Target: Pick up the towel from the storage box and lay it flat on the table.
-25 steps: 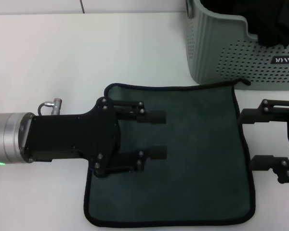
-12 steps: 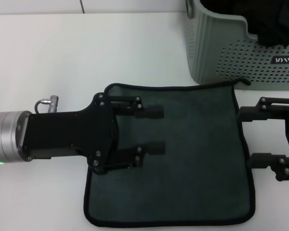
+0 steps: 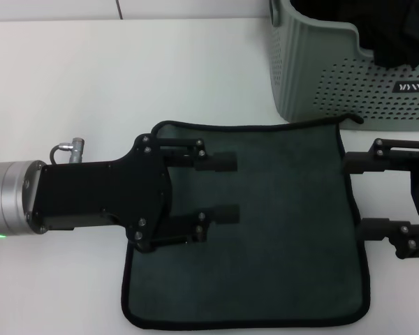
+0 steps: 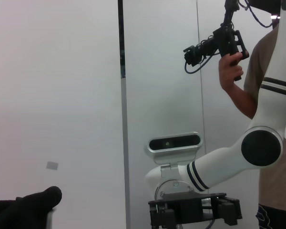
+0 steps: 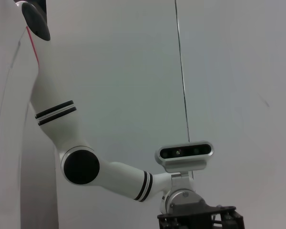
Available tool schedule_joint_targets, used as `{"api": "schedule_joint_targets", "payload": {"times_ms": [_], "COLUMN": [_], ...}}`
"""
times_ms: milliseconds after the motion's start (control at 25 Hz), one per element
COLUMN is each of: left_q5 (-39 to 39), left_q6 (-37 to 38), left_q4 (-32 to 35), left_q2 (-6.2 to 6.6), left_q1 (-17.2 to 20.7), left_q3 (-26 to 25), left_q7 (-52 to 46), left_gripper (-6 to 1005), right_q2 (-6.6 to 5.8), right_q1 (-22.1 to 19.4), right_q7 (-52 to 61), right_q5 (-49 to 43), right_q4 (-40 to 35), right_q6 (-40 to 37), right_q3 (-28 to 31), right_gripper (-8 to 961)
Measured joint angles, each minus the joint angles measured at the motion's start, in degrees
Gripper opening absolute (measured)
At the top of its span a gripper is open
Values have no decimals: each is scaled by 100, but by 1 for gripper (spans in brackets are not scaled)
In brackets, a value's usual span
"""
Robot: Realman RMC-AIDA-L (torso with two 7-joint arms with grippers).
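Observation:
The towel (image 3: 286,237) lies spread flat on the white table (image 3: 126,84), dark grey-green face up, black piped edge all round. My left gripper (image 3: 225,188) is open and empty, hovering over the towel's left half. My right gripper (image 3: 353,197) is open and empty at the towel's right edge. The grey-green storage box (image 3: 335,70) stands at the back right, just beyond the towel's far right corner. The wrist views show a wall and the other arm.
A plain black cloth (image 3: 398,35) lies inside the storage box. The box's black label (image 3: 413,87) faces me. In the left wrist view a person (image 4: 257,71) holds a camera rig behind my right arm.
My left gripper has drawn back slightly to the left and away from me over the towel. My right gripper's fingers have stayed just as wide apart. The towel has not moved.

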Motion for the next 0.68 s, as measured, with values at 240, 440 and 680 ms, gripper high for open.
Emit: {"api": "schedule_joint_targets", "payload": {"times_ms": [240, 440, 680], "left_q5": [-3, 1, 13], "left_q6": [1, 1, 10], "left_q4": [-2, -2, -2], "left_q2": [6, 7, 7], "left_q1": [-39, -44, -33], "left_q3": [0, 0, 11], "left_q7": [-30, -31, -10], "left_gripper": [503, 502, 502], "right_q2": [3, 3, 3], "right_q1": [-1, -8, -43], "right_q7": [2, -25, -31], "right_q5": [0, 0, 1], "right_q4": [53, 68, 94], "right_q6": [4, 4, 119], "right_q3": [-1, -12, -63], "right_gripper": [655, 655, 655]}}
